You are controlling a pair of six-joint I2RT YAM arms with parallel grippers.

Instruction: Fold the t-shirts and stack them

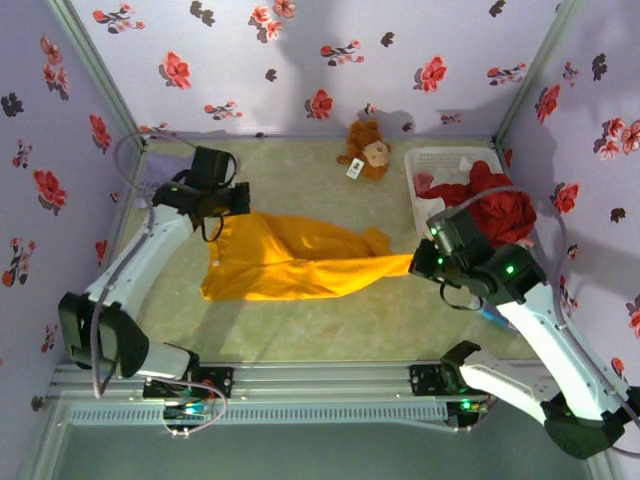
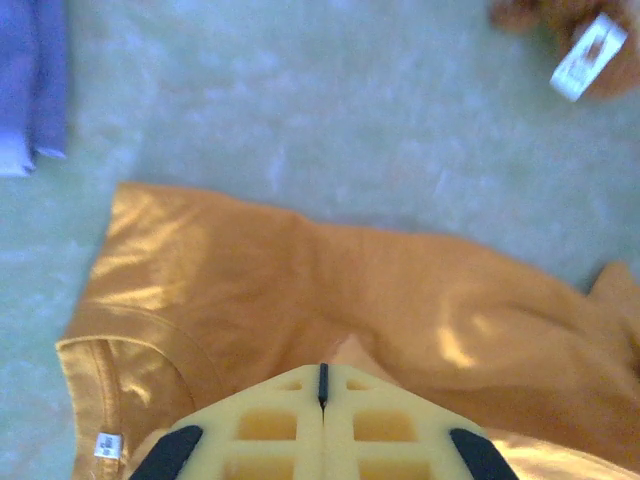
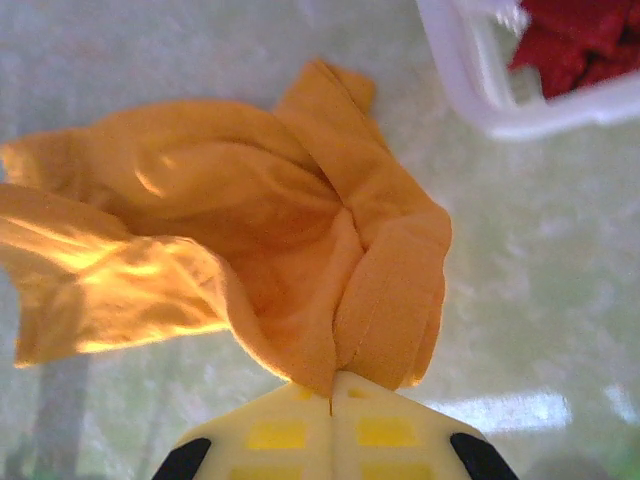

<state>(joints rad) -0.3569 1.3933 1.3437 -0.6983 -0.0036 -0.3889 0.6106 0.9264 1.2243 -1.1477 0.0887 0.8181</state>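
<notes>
An orange-yellow t-shirt (image 1: 290, 262) hangs from my right gripper, sagging onto the pale green table. My left gripper (image 1: 222, 212) is shut and empty above the shirt's left end near the collar; in the left wrist view its jaws (image 2: 322, 372) meet on nothing above the orange cloth (image 2: 300, 290), with the collar and its white label to the left. My right gripper (image 1: 420, 262) is shut on the bunched right end, where folds of orange cloth (image 3: 300, 230) run into its closed tips (image 3: 331, 385). A folded lavender t-shirt (image 2: 30, 80) lies at the table's far left.
A brown plush toy (image 1: 366, 150) with a white tag lies at the back wall (image 2: 560, 30). A white slatted basket (image 1: 440, 160) holding red cloth (image 1: 495, 210) stands at the back right, close to my right arm (image 3: 470, 90). Flowered walls close in three sides.
</notes>
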